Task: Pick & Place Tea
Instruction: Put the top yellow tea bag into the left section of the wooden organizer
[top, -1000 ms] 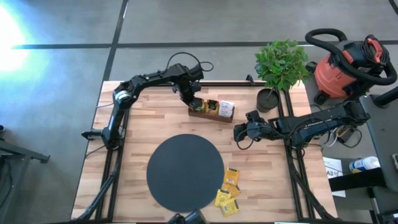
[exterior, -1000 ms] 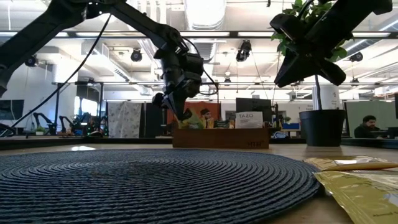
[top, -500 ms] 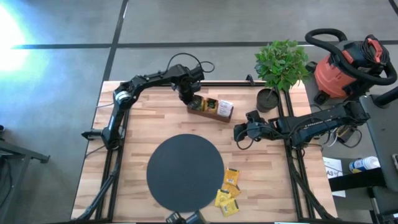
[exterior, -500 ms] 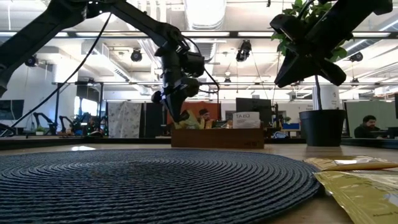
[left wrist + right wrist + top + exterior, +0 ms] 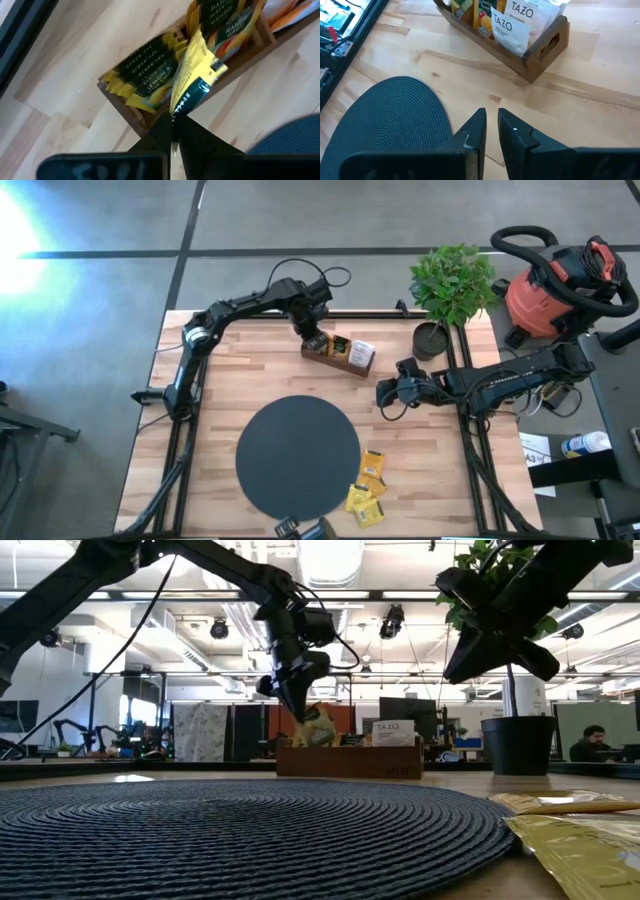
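Observation:
A brown wooden tray [image 5: 340, 357] of upright tea sachets stands at the table's far middle. My left gripper [image 5: 300, 712] is just above the tray's left end, pointing steeply down and shut on one yellow tea sachet [image 5: 194, 75]. That sachet [image 5: 318, 728] is tilted beside the fingertips. Several more yellow sachets [image 5: 368, 485] lie flat on the wood near the front edge, right of the black disc mat [image 5: 297, 455]. My right gripper [image 5: 492, 125] hovers right of the tray, its fingers a narrow gap apart with nothing between them. My left gripper pinches the yellow sachet by one edge [image 5: 176, 109] between its two fingertips, coming from above and pointing steeply down. The sachet hangs tilted below the fingers, over the other sachets in the tray. Its lower end is about level with the tray's rim; whether it is clear I cannot tell.
A potted plant [image 5: 452, 280] stands at the table's far right corner. The black mat fills the near middle. White Tazo sachets [image 5: 510, 27] stand in the tray's right end. Bare wood lies left of the mat [image 5: 190, 440].
My left gripper has risen from inside the tray's left end and turned a little. It has drawn the yellow sachet up from among the others. The tray has stayed on the table.

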{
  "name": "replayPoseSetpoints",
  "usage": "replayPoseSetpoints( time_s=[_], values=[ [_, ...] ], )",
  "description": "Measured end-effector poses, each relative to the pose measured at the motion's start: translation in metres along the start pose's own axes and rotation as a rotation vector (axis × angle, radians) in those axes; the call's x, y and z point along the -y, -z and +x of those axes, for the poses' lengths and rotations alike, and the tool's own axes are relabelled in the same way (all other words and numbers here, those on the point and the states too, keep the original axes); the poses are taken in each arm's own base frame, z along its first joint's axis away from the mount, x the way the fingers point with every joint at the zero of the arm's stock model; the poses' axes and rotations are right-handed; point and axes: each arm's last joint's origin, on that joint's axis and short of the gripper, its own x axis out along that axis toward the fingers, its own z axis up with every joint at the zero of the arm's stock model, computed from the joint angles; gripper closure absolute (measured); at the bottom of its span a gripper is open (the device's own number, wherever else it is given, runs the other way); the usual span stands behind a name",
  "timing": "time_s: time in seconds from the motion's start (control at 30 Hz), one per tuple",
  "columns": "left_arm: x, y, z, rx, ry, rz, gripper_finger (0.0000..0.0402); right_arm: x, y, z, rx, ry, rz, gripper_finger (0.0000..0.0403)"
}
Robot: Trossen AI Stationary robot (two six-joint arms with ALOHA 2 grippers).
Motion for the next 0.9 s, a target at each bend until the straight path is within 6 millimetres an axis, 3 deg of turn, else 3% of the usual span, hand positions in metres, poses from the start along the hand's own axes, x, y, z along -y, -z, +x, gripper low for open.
replayPoseSetpoints(
  time_s=[0.27, 0.9],
  values=[
    [0.003, 0.004, -0.003, -0.048, -0.079, 0.063, 0.0399, 0.001, 0.001, 0.001, -0.002, 0.005, -0.003, 0.0355],
    [0.011, 0.006, -0.008, -0.062, -0.096, 0.207, 0.0401, 0.006, 0.004, 0.003, -0.008, 0.020, -0.009, 0.0355]
  ],
)
